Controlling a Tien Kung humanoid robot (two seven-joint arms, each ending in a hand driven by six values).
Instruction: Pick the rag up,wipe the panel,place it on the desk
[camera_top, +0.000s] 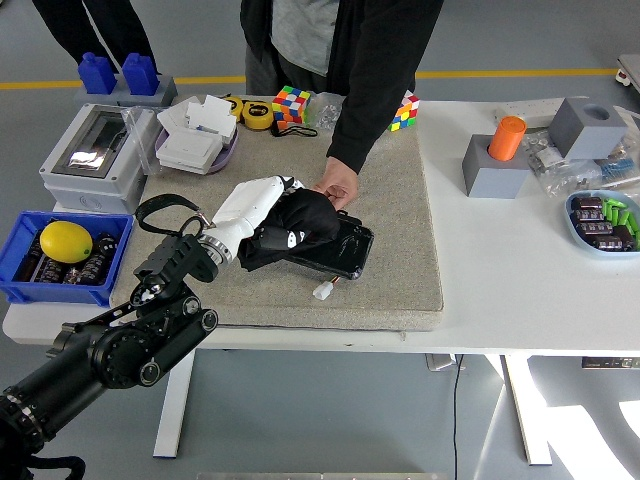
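Near the middle of the frame, the left hand (255, 203) lies on the black rag (295, 222), its fingers (283, 188) seemingly clenched into the cloth, though the folds hide most of them. The rag is bunched over the left part of the black panel (340, 250), which lies flat on the grey mat (400, 200) covering the white surface (500, 260). A person's hand (338, 186) rests on the panel's far edge, just above the rag, apparently steadying it.

The wiping step looks to be in hand: the rag is lifted into the grasp and pressed on the panel, with the panel's lower right part uncovered. The next move calls for dragging the rag further left across that glossy face and off it, staying clear of the person's hand. A small white connector (322, 291) lies on the mat just below the panel. After wiping, the rag must be set down on the surface. The right hand is out of sight.
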